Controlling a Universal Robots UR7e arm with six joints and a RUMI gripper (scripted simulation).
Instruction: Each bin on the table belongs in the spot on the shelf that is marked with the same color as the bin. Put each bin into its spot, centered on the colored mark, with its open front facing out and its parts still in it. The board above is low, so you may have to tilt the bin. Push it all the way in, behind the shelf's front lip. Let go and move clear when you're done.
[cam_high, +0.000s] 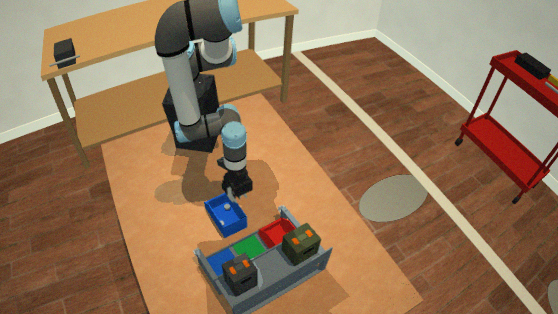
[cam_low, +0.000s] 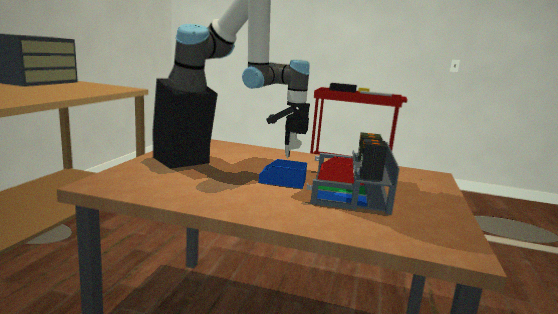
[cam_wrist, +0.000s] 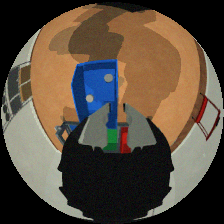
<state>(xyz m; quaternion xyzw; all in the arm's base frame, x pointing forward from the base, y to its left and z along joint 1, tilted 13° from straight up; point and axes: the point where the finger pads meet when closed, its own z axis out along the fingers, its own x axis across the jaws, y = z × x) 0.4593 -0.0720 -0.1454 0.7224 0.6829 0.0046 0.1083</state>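
Observation:
The blue bin (cam_high: 233, 216) (cam_low: 283, 174) (cam_wrist: 99, 86) stands on the table between the arm's base and the shelf, with two small pale round parts in it. The grey shelf (cam_high: 277, 272) (cam_low: 392, 192) has a flat blue mark (cam_high: 219, 262) and a flat green mark (cam_high: 248, 247), both uncovered. The red bin (cam_high: 276, 233) (cam_low: 336, 171) is in the shelf at the red end; no parts are visible in it. My gripper (cam_high: 235, 199) (cam_low: 288, 155) (cam_wrist: 117, 103) is empty, its jaws a small gap apart. It hangs just above the blue bin's side wall, which shows between the fingertips in the wrist view.
A dark grey box (cam_high: 240, 275) and an olive box (cam_high: 301, 244), both with orange details, stand on the shelf's upper board above the spots. The shelf's end walls rise at both sides. A red cart (cam_high: 505, 145) (cam_low: 360, 97) stands on the floor away from the table.

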